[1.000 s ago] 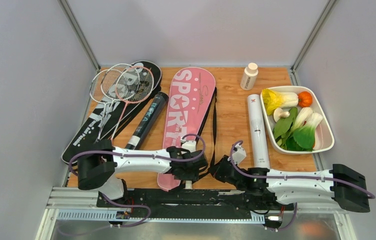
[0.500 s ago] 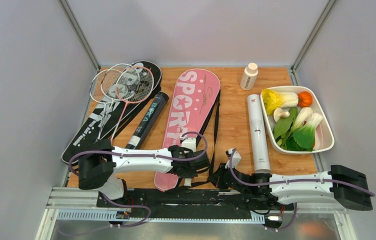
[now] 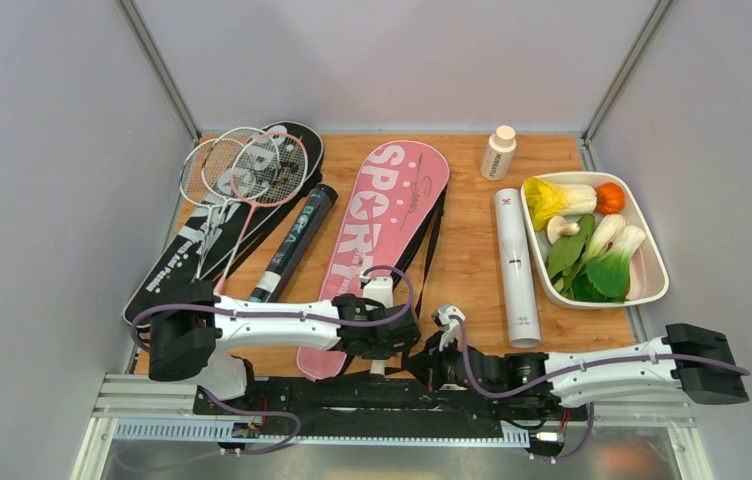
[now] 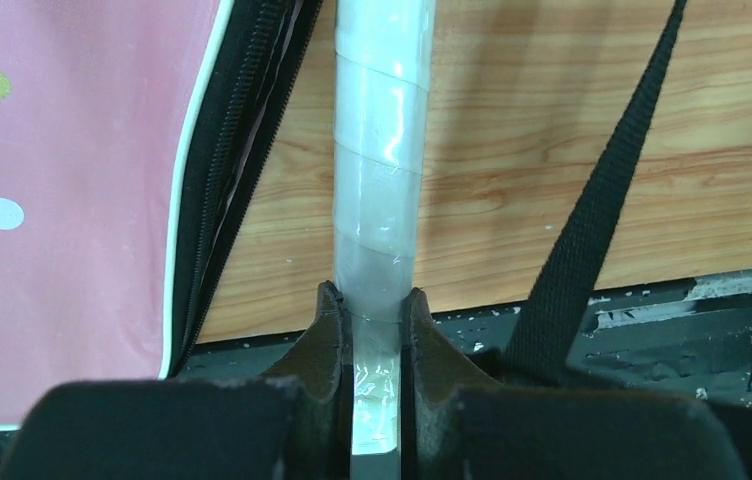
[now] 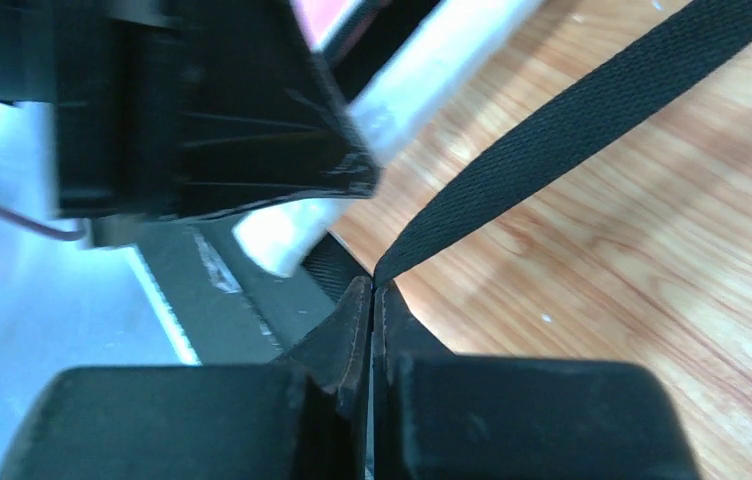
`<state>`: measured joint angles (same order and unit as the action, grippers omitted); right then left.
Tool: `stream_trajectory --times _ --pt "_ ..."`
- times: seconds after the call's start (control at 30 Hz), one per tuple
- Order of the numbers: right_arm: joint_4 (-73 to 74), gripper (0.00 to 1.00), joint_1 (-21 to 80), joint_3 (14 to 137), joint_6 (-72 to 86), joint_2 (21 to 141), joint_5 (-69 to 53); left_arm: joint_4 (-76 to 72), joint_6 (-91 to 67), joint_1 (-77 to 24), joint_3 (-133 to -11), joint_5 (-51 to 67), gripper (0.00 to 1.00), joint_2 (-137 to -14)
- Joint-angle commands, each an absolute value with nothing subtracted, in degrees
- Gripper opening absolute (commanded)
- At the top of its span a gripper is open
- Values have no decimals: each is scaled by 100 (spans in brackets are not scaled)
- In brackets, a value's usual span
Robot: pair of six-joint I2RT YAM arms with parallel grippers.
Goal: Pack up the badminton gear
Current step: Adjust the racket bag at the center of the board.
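One pink "SPORT" bag point(image 3: 377, 235) lies lengthwise in the middle of the wooden table point(image 3: 462, 250), its wide end far and tilted right, its narrow end at the near edge. Along its black zipped edge runs a white wrapped racket handle point(image 4: 380, 170), and the left gripper point(image 4: 377, 310) is clamped on that handle, fingers pressed against both sides. The bag's black strap point(image 5: 572, 140) trails over the wood to the right, where the right gripper point(image 5: 372, 290) pinches it between fully closed fingertips, just beside the left one. To the left, a black tube point(image 3: 292, 245) lies next to the pink bag, then thin rackets point(image 3: 242, 165) resting on a black bag point(image 3: 157, 285). To the right lie a white tube point(image 3: 515, 260), a small white bottle point(image 3: 498, 152) and a tray point(image 3: 655, 262) of toy vegetables.
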<state>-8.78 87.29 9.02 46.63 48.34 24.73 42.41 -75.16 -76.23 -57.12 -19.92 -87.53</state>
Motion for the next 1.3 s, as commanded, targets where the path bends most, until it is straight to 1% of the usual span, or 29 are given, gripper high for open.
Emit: stream_trajectory --times 0.0,0.13,0.23,0.37,0.4,0.47,0.5,0.57,0.67,0.7,0.8,0.9,0.97,1.07,1.13,1.2,1.27 --pt "-1892 0 9278 689 4377 4156 1757 3799 -7775 -7444 -5773 -3623 0 -8736" --pt "-2196 0 9334 376 4246 3686 1513 3636 -7733 -7444 -5664 -3723 0 -8763" --pt "-1634 0 9335 449 4224 3610 1553 3613 -7714 -7443 -5732 -3743 0 -8742" --pt "-1462 0 9341 531 4124 3777 1270 3615 -7757 -7436 -5802 -3901 0 -8575" --pt "-1350 0 9335 578 4238 3842 1357 3596 -7746 -7436 -5817 -3937 0 -8563" --pt "-889 0 9338 705 4831 3970 1960 3653 -7757 -7436 -5860 -3982 0 -8578" --pt "-565 4 9338 798 5372 4046 2444 3668 -7753 -7436 -5874 -3964 0 -8587" --pt "54 19 9342 944 6803 4119 3199 3676 -7760 -7436 -5878 -3886 0 -8553" --pt "191 30 9339 1069 8069 4273 3714 3528 -7826 -7436 -5708 -3820 0 -8340" --pt "215 33 9341 1132 8361 4368 3946 3478 -7847 -7436 -5658 -3800 0 -8270" --pt "479 35 9321 1385 9084 4613 4483 3302 -7881 -7436 -5433 -3804 0 -7941" --pt "1409 37 9213 1812 9599 4768 4987 3300 -7876 -7436 -5289 -3867 0 -7718" --pt "1607 39 8966 1986 9439 4836 5073 3273 -7858 -7440 -5206 -3912 0 -7576" --pt "1608 45 8614 2174 8639 4911 5290 3174 -7799 -7437 -5062 -3942 0 -7428" --pt "1563 48 8188 2258 8296 4854 5034 3112 -7753 -7436 -4997 -3937 0 -7384" --pt "1116 52 7802 2284 7535 4718 4563 2998 -7682 -7438 -4926 -3923 0 -7321" --pt "-35 58 7558 2125 6230 4469 3775 2914 -7634 -7440 -4855 -3939 0 -7253"
